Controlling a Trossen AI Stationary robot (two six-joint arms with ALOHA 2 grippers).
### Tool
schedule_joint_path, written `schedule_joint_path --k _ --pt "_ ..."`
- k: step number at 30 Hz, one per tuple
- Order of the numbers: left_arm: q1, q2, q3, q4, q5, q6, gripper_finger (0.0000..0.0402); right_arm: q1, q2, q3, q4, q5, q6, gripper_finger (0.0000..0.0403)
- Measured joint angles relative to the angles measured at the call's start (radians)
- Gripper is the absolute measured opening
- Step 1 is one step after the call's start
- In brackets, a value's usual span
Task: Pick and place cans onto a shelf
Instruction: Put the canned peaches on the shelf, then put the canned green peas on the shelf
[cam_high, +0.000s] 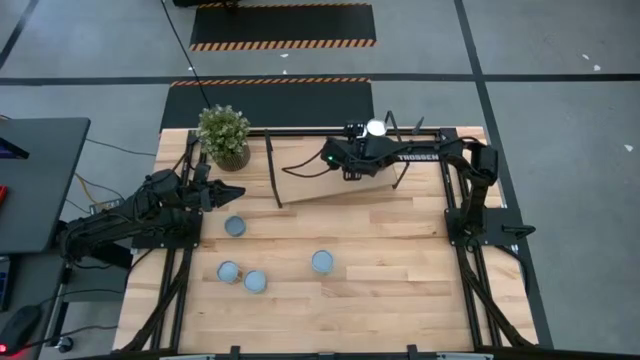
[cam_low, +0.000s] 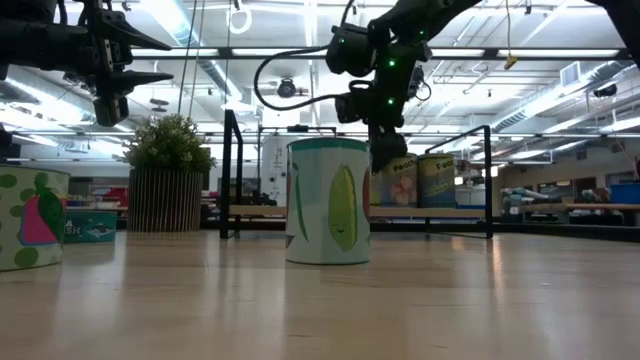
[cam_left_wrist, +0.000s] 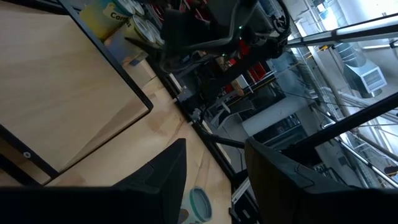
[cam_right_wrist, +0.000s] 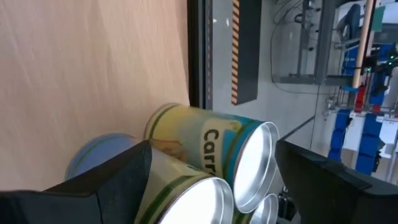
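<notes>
Hovering wide open over the shelf (cam_high: 340, 185), right hand (cam_right_wrist: 211, 180) straddling cans (cam_right_wrist: 205, 146) without gripping; left hand (cam_high: 225, 192) half open, empty.

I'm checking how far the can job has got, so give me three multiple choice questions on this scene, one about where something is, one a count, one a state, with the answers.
1. Where is the potted plant?
A. At the table's far left corner, beside the shelf
B. In the middle of the table
C. On the shelf

2. How many cans stand loose on the table top in the overhead view?
A. One
B. Four
C. Seven

3. How are the right gripper's fingers?
A. Shut on nothing
B. Spread wide with a can between them
C. Out of sight

Answers:
1. A, the overhead view shows the plant at the far left corner, next to the shelf's left end.
2. B, four round tops show there.
3. B, the right wrist view shows the fingers apart on either side of a can over the shelf.
</notes>
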Motion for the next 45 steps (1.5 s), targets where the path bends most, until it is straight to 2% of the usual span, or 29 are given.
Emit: schedule_joint_path --k 7,10,14,19,23,26,31,33,40,45 --pt "0.0 0.0 0.0 0.0 0.0 0.0 0.0169 0.029 0.0 0.0 0.006 -0.001 0.028 0.0348" --pt "0.0 0.0 0.0 0.0 0.0 0.0 0.0169 0.063 -0.001 0.0 0.007 -0.038 0.031 0.0348" --pt "0.0 0.0 0.0 0.0 0.0 0.0 0.0169 0.116 -0.002 0.0 0.006 -0.178 0.063 0.0348" --pt "-0.007 0.0 0.0 0.013 0.011 0.004 0.0169 0.187 -0.009 0.0 -0.001 -0.355 0.192 0.0348" --pt "-0.055 0.0 0.0 0.115 0.037 0.083 0.0169 0.228 -0.019 0.038 -0.015 -0.473 0.3 0.0348" --pt "-0.096 0.0 0.0 0.12 0.011 0.136 0.0162 0.247 -0.033 0.08 -0.009 -0.538 0.372 0.0348" --pt "-0.141 0.028 -0.001 0.105 -0.037 0.206 0.0147 0.255 -0.043 0.129 0.014 -0.782 0.455 0.0348" --pt "-0.153 0.055 0.0 0.114 -0.039 0.218 0.0145 0.263 -0.043 0.129 0.018 -0.846 0.473 0.0348" --pt "-0.214 0.171 -0.001 0.194 -0.052 0.218 0.0144 0.313 -0.049 0.129 0.018 -0.869 0.534 0.0348" --pt "-0.291 0.263 0.0 0.327 -0.154 0.19 0.0144 0.358 -0.065 0.129 0.007 -0.869 0.533 0.0348"
